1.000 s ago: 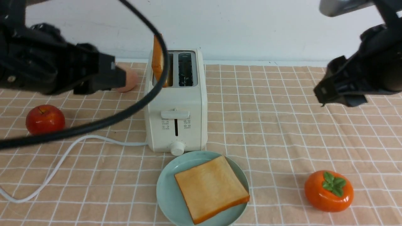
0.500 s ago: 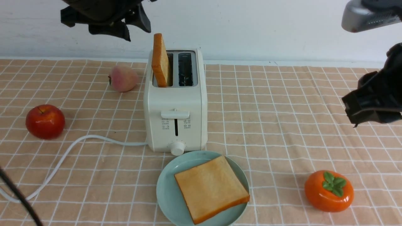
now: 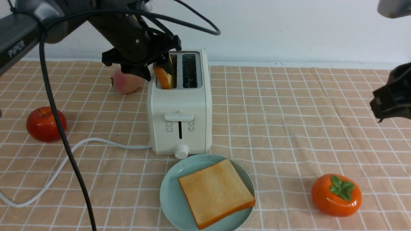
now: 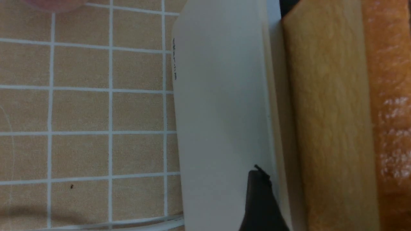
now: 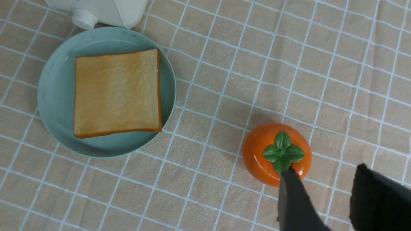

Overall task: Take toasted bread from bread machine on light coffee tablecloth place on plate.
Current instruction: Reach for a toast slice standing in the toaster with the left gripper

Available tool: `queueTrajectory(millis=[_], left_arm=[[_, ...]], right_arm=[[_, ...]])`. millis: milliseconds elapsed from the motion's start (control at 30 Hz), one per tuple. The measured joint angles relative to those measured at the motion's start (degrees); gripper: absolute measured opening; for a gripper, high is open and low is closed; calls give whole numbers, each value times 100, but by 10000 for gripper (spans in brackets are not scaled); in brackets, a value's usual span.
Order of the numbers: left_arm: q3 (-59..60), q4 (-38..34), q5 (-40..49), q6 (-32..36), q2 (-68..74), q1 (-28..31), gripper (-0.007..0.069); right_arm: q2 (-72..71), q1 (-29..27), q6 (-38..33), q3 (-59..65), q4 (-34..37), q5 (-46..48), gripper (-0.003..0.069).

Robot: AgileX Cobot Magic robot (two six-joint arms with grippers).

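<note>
The cream-white bread machine (image 3: 179,109) stands on the light coffee tablecloth (image 3: 282,128). One slice of toasted bread (image 3: 163,79) stands upright in its left slot. My left gripper (image 3: 161,66) is low over that slot, jaws open astride the slice. In the left wrist view one black finger (image 4: 260,202) sits beside the slice (image 4: 327,112), just apart from it, against the toaster's wall (image 4: 221,96). A second slice (image 3: 215,192) lies flat on the mint-green plate (image 3: 168,192) in front of the toaster. My right gripper (image 3: 390,99) hangs open and empty at the far right.
A red apple (image 3: 46,124) and a peach (image 3: 126,81) lie left of the toaster. An orange persimmon (image 3: 336,195) lies at the front right, below my right gripper (image 5: 327,192). The toaster's white cord (image 3: 64,160) and my arm's black cable (image 3: 64,141) cross the left side.
My left gripper has come down from high at the back onto the slice in the left slot. My right gripper has drawn back further to the right.
</note>
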Motion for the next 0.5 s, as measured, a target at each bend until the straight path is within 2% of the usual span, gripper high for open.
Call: queueTrajectory(millis=[133, 267, 300, 500], left_arm=[[0, 0, -32, 8, -28, 0, 328], [0, -155, -29, 8, -199, 0, 169], [0, -210, 6, 8, -375, 0, 109], [0, -279, 257, 150, -1264, 6, 92]], right_arm=[[-28, 0, 0, 0, 0, 11, 264], [-39, 0, 0, 0, -24, 11, 264], [-39, 0, 0, 0, -24, 11, 264], [-39, 0, 0, 0, -24, 16, 264]])
